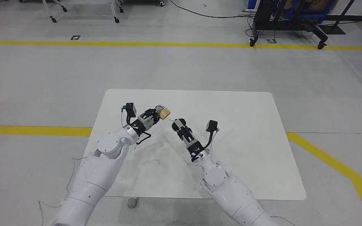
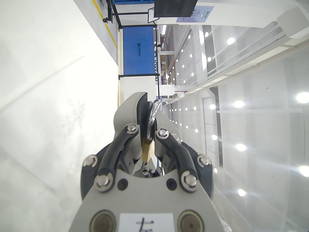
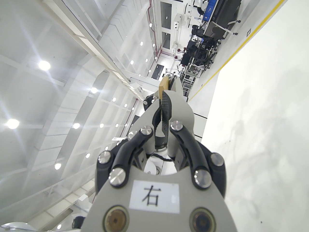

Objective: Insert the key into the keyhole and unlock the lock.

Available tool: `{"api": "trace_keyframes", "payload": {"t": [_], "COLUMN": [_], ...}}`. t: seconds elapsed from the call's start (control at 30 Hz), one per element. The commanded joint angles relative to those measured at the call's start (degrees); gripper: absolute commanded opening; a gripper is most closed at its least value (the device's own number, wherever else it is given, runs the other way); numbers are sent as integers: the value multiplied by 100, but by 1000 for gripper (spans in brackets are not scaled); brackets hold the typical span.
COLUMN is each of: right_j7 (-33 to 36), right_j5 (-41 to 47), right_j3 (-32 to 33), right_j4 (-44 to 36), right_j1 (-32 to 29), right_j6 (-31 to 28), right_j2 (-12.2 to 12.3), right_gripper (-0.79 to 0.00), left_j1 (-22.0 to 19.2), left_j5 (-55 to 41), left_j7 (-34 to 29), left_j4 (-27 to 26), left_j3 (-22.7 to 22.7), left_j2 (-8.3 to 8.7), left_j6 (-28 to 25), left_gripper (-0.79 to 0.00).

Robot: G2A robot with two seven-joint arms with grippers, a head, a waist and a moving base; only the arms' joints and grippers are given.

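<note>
A brass padlock (image 1: pixel 164 113) with a silver shackle (image 2: pixel 154 112) is held above the white table (image 1: pixel 249 113) by my left gripper (image 1: pixel 155 116), which is shut on it. In the left wrist view the shackle is pinched between the pads and the brass body (image 2: pixel 147 151) hangs nearer the palm. My right gripper (image 1: pixel 177 123) is just beside the lock, its fingers pressed together on a thin key (image 3: pixel 159 102). In the right wrist view the padlock's brass body (image 3: pixel 164 83) sits right past the tips of the right gripper (image 3: pixel 164 95); the key's tip is hidden.
Both arms meet over the table's left-centre part. Bare tabletop stretches to the right and towards the far edge. On the floor around the table run yellow lines (image 1: pixel 181 44), with dark equipment racks (image 1: pixel 294 22) far behind.
</note>
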Motion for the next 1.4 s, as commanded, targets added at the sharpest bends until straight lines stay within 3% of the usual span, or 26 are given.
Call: {"api": "trace_keyframes", "payload": {"t": [0.0,1.37], "right_j7": [-50,-1151], "right_j5": [-48,-1068], "right_j3": [-9,-114], "right_j4": [-4,376], "right_j1": [-10,143], "right_j6": [-3,341], "right_j2": [-15,-369], "right_gripper": [-785,-785], "left_j1": [0,-38], "left_j5": [24,286], "left_j7": [-8,-118], "left_j4": [-6,55], "left_j3": [-6,-70], "left_j2": [-5,-123], "left_j6": [13,198], "left_gripper": [-785,-785]}}
